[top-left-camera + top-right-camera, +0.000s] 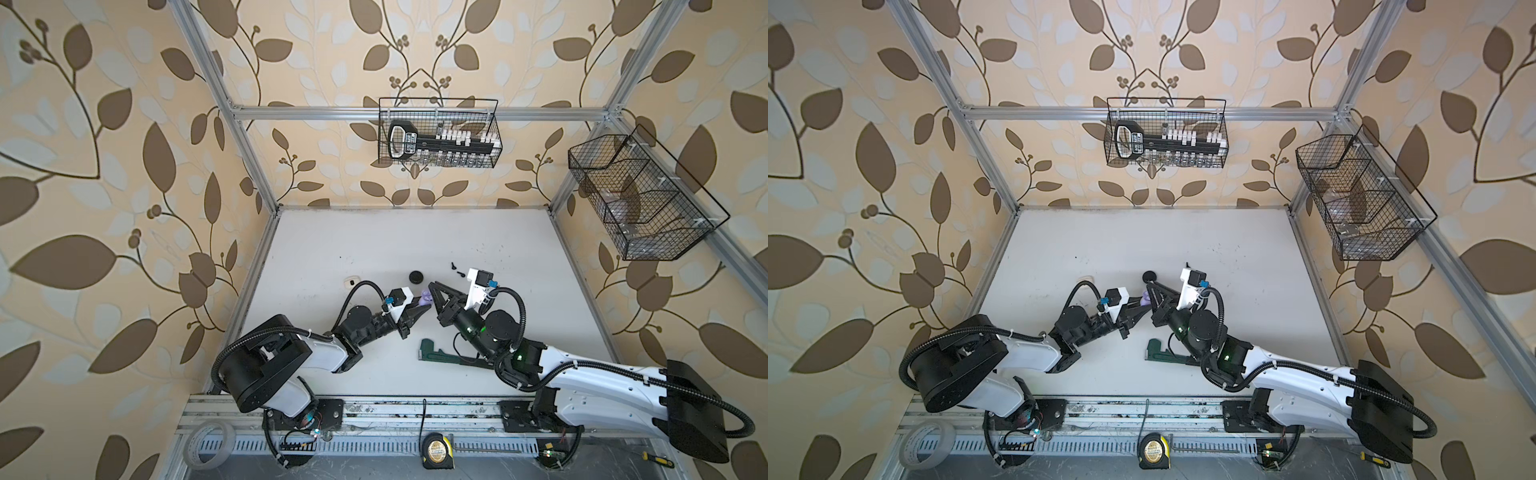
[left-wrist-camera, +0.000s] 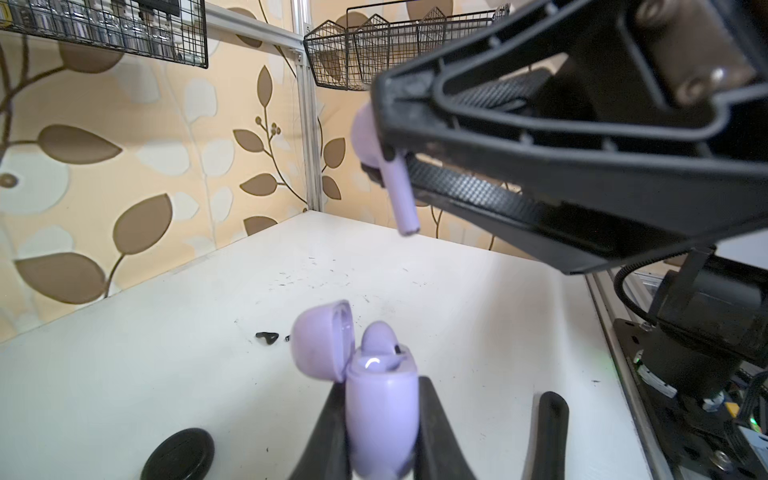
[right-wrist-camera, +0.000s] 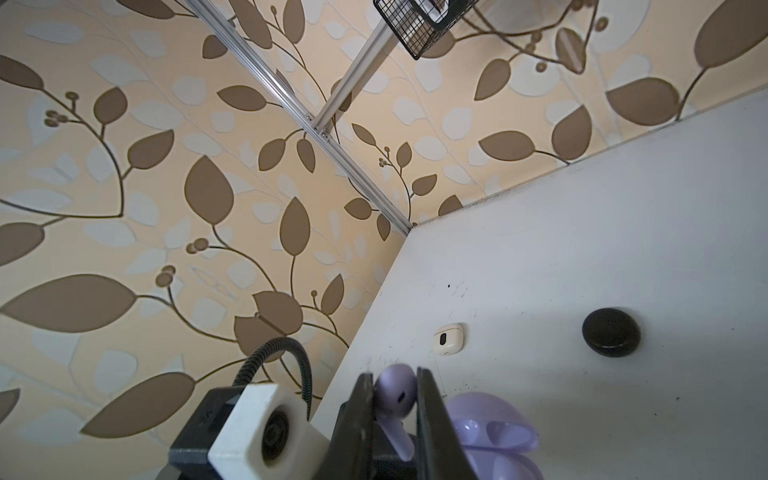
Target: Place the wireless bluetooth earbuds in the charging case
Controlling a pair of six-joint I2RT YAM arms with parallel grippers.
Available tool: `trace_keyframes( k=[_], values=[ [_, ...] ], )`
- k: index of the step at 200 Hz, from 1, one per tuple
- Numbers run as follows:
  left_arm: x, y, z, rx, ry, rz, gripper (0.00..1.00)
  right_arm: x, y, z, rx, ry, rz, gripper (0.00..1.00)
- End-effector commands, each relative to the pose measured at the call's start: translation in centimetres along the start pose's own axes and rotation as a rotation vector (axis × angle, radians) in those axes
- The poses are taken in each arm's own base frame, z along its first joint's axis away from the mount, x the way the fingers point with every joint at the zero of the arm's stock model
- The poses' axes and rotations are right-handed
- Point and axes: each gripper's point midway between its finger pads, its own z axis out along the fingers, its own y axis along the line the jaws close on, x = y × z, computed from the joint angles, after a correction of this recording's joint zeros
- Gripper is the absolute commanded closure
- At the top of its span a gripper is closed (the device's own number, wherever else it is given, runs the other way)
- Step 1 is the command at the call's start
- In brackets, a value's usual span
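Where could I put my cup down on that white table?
Bare: the far half of the white table, between the back wall and the round black case, and the strip right of the right gripper. Crowded: the middle, where it meets the left gripper holding the open lavender case.

"What do the arms look like?"

"The left arm (image 1: pixel 320 353) and the right arm (image 1: pixel 602 374) both have white shells between round black joints. A black ribbed cable (image 1: pixel 520 316) loops alongside each, held by white ties."

"And the wrists?"

"Each has a white camera block (image 1: pixel 401 299) with a blue plug (image 1: pixel 389 300). The left hand (image 2: pixel 378 386) and the right hand (image 3: pixel 395 399) are black open-framed triangles with dimpled pads (image 2: pixel 478 195) and silver screws (image 2: pixel 718 76) at the root. Green lights (image 1: pixel 482 330) glow on the right arm."
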Motion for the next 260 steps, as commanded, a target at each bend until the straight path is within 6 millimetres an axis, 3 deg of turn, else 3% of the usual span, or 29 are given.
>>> trace_keyframes(
  k=[1, 28, 36, 87, 260],
  values=[
    [-3.4, -0.4, 0.0, -0.004, -0.115, 0.056, 1.0, -0.9, -0.1, -0.2, 0.01, -0.066, 0.038, 0.84],
    [-3.3, -0.2, -0.1, -0.015, -0.112, 0.052, 1.0, -0.7, -0.1, -0.5, 0.012, -0.079, 0.042, 0.84],
    [-4.4, -0.4, -0.4, -0.014, -0.143, 0.057, 1.0, -0.6, -0.2, -0.6, 0.014, -0.084, 0.046, 0.84],
    [-5.1, -0.5, -1.0, -0.02, -0.162, 0.062, 1.0, 0.1, -0.1, -0.9, 0.007, -0.083, 0.061, 0.84],
    [-5.5, -0.9, -1.6, -0.015, -0.174, 0.074, 1.0, 1.8, 0.9, -0.4, -0.017, -0.053, 0.062, 0.84]
  ],
)
